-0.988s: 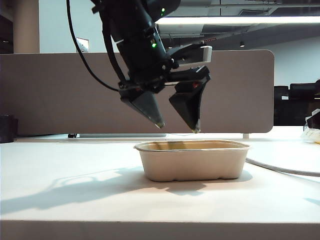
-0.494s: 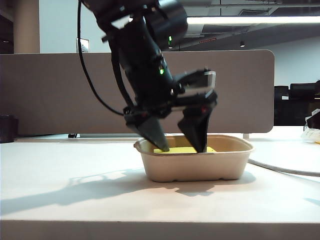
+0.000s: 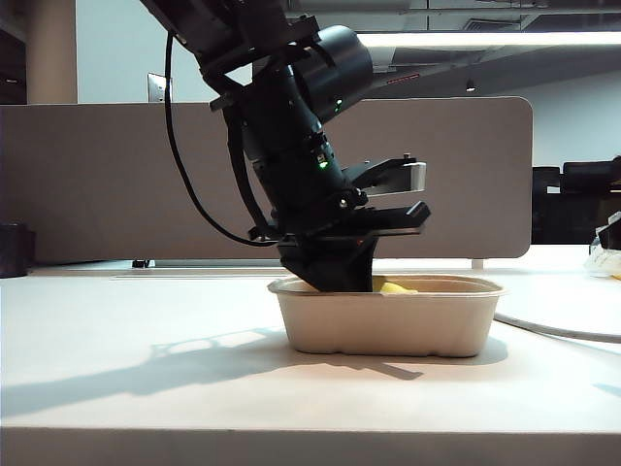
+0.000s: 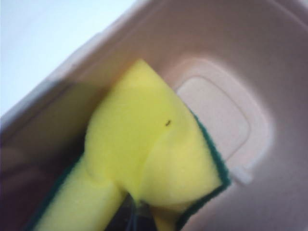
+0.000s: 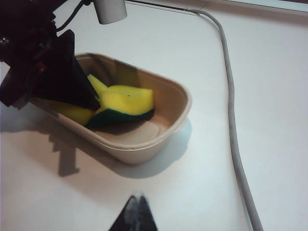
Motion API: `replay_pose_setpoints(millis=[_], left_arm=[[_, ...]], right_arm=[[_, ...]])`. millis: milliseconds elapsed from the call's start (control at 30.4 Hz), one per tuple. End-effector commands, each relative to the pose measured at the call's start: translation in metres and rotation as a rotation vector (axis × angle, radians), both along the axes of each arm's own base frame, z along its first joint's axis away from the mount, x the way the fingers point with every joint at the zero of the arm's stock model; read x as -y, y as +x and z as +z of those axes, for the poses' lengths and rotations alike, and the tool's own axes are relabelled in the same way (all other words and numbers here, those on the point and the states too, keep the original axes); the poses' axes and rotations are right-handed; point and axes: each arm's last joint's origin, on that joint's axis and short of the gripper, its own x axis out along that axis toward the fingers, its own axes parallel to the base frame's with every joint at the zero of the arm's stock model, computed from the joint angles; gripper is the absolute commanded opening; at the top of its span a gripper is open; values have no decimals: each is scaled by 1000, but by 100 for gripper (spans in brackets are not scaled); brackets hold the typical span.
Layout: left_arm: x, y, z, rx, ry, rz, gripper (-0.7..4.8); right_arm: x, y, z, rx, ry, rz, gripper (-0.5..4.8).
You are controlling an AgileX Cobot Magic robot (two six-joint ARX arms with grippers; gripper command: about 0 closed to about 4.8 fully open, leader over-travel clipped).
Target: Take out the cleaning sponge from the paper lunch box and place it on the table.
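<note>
White table (image 3: 116,369) w/ a grey-brown divider (image 3: 97,175) behind. You've got the left gripper (image 5: 91,103) down in the paper lunch box (image 3: 388,325), pinched shut on the cleaning sponge (image 5: 122,103) — it folds, so it's soft & light (squeeze its middle). Right gripper (image 5: 136,204) hangs closed, holding nothing, well apart. Watch the box wall — and the grey cable (image 5: 231,120) beside it.

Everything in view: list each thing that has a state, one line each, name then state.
cleaning sponge: inside the box, pinched and buckled, not yet lifted out.
paper lunch box: lidless, upright on the table.
left gripper: reaching down into the box, shut on the cleaning sponge.
right gripper: above the table, apart from the box, shut and holding nothing.
grey cable: lying slack on the table beside the box.
</note>
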Motion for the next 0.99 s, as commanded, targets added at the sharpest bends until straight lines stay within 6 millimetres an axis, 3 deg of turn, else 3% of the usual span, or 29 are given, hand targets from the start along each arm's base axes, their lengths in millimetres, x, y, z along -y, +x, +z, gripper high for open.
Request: replay_pose_setpoints(millis=[33, 198, 626, 856, 889, 988], left_arm=[[-3, -1, -5, -13, 45, -26, -6], [-1, 1, 6, 6, 23, -30, -6], [0, 1, 97, 131, -130, -38, -6], [-2, -2, 96, 88, -110, -56, 0], [-2, -2, 94, 81, -103, -56, 19], [0, -1, 87, 55, -100, -68, 162]], right_arm=[[0, 0, 2, 15, 9, 0, -5], [0, 0, 2, 16, 9, 0, -5], [0, 0, 2, 16, 9, 0, -5], [0, 0, 2, 16, 9, 0, -5], [0, 0, 2, 16, 9, 0, -5], [0, 0, 2, 16, 9, 0, -5]])
